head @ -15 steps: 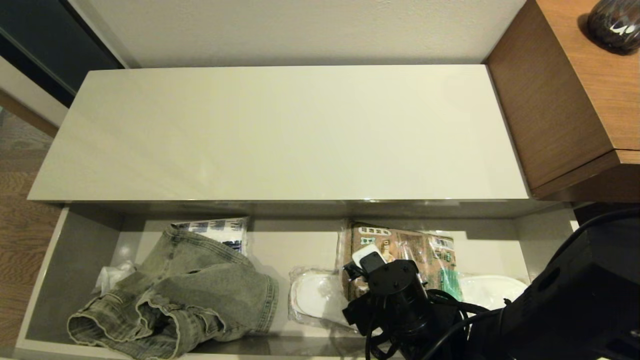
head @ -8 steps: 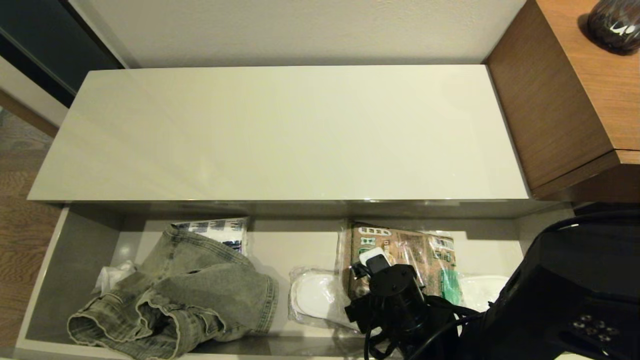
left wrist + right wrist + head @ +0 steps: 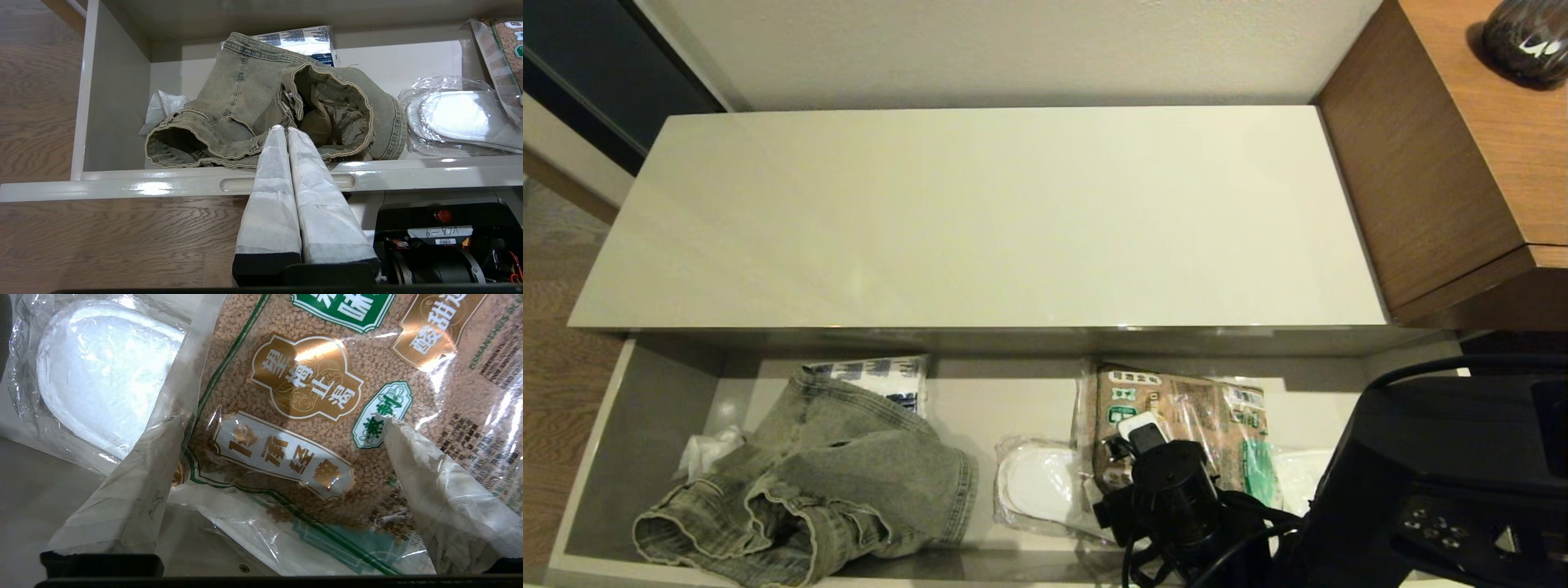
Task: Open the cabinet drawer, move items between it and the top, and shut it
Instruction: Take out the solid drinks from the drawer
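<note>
Currently top (image 3: 980, 212) bare above open cabinet drawer (image 3: 645, 425) | denim garment (image 3: 833, 482) at drawer's left end | granule bag (image 3: 1176, 408) right of centre in drawer | right hand (image 3: 282, 420) spread wide over bag, gripping nothing | left hand (image 3: 286, 132) shut, empty, outside drawer front

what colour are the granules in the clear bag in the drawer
Light brown, inside the clear bag with green and gold labels; the right wrist view shows them best.
</note>
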Tool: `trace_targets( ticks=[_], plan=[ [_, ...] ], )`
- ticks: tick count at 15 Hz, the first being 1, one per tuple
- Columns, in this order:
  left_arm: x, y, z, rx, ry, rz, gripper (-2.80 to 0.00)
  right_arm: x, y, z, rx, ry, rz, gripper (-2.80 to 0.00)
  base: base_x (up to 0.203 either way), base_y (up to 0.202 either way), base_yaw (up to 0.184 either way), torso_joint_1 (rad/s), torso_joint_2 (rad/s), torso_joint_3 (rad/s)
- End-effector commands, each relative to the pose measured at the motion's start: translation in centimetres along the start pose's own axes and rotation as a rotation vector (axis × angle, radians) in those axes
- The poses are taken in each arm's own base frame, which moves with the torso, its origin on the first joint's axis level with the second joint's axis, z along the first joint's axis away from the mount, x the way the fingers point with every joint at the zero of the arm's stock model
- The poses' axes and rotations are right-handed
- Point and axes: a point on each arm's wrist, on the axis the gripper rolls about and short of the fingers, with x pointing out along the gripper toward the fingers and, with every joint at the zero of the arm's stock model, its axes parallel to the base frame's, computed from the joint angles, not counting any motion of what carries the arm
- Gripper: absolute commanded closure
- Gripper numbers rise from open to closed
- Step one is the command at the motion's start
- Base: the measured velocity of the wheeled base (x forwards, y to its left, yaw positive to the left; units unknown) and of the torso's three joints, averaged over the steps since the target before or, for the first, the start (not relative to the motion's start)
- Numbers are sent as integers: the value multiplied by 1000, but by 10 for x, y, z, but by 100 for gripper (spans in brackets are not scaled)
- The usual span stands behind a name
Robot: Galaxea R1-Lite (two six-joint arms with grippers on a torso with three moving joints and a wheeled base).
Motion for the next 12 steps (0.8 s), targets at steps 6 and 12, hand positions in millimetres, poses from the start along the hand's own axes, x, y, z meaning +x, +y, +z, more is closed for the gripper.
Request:
trace_targets(
  ticks=[6,12],
  plan=[
    [0,0,0,1,2,0,0,14,1,-15,25,-5,-56,-280,0,0,0,0,0,0],
    [0,0,0,1,2,0,0,15,2,-17,21,-2,-61,-280,0,0,0,0,0,0]
  ],
)
